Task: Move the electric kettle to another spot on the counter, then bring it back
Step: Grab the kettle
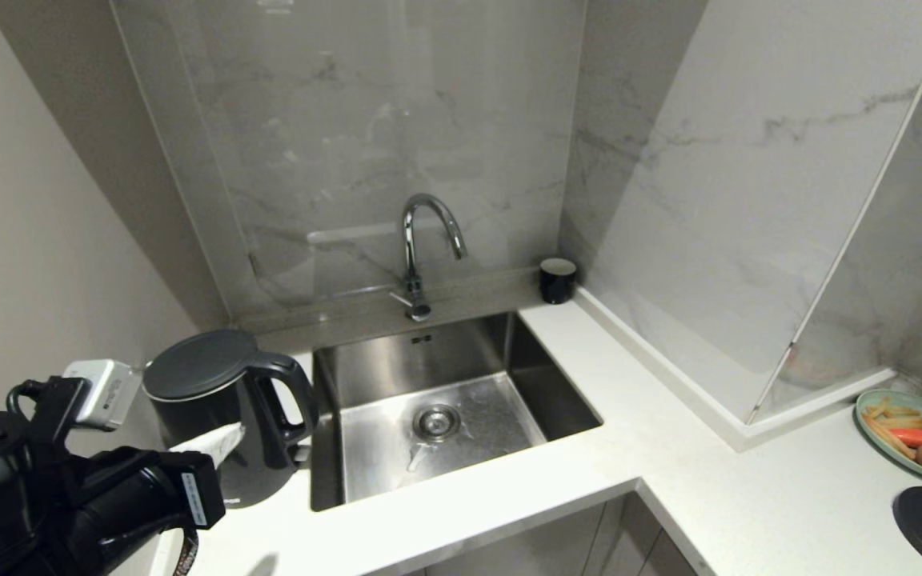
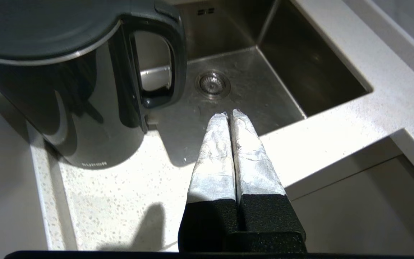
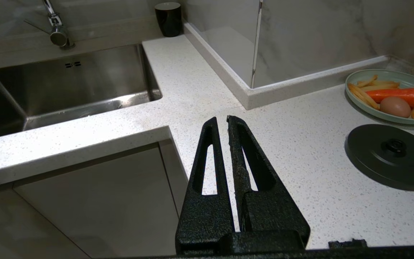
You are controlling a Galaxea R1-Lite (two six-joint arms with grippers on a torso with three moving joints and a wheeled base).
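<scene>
White speckled surface (image 2: 120, 201) carries the electric kettle (image 2: 67, 90) beside the sink (image 2: 282, 72); my left hand (image 2: 230, 115), clenched empty, hovers just beside its handle.

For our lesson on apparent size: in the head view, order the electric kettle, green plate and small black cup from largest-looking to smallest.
1. electric kettle, though nearest the camera
2. green plate, partly cut off by the frame edge
3. small black cup, farthest back

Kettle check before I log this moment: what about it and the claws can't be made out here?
- Kettle: head view, lower body hidden by the left arm.
- Kettle spout side: faces away in both views that show it.
- Kettle lettering: head view, partly hidden by the left arm.
- Right claw: absent from head view.
</scene>
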